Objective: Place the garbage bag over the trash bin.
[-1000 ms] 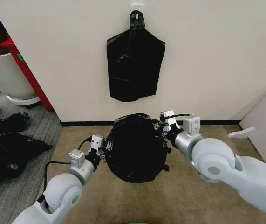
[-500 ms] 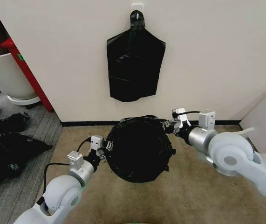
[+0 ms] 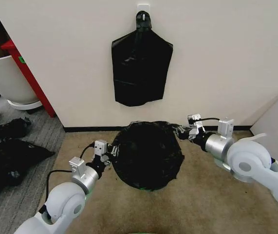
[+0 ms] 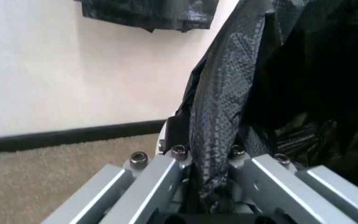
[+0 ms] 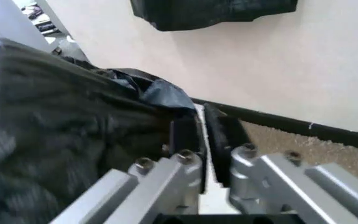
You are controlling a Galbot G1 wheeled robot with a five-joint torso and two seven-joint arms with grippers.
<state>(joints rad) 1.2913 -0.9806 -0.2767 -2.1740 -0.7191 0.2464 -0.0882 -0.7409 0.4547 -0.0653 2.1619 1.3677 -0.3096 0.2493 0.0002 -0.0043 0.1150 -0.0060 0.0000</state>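
Observation:
The garbage bag (image 3: 147,155) is glossy black and hangs stretched wide between my two grippers, above the tan carpet by the wall. My left gripper (image 3: 110,153) is shut on the bag's left edge. In the left wrist view a wrinkled fold of the garbage bag (image 4: 215,116) runs down between the fingers of my left gripper (image 4: 211,191). My right gripper (image 3: 181,132) is just opening at the bag's right edge. In the right wrist view the garbage bag (image 5: 73,121) bunches against my right gripper (image 5: 202,128). The trash bin is hidden.
A flat sheaf of black bags (image 3: 141,68) hangs from a wall hook straight ahead. A large white tub (image 3: 5,78) and a red post (image 3: 29,80) stand at the left, with black plastic heaps (image 3: 7,151) on the grey floor. A white panel (image 3: 277,131) leans at the right.
My right gripper has moved to the right and pulled the bag's edge with it, so the bag is spread wider. The left gripper has stayed almost in place.

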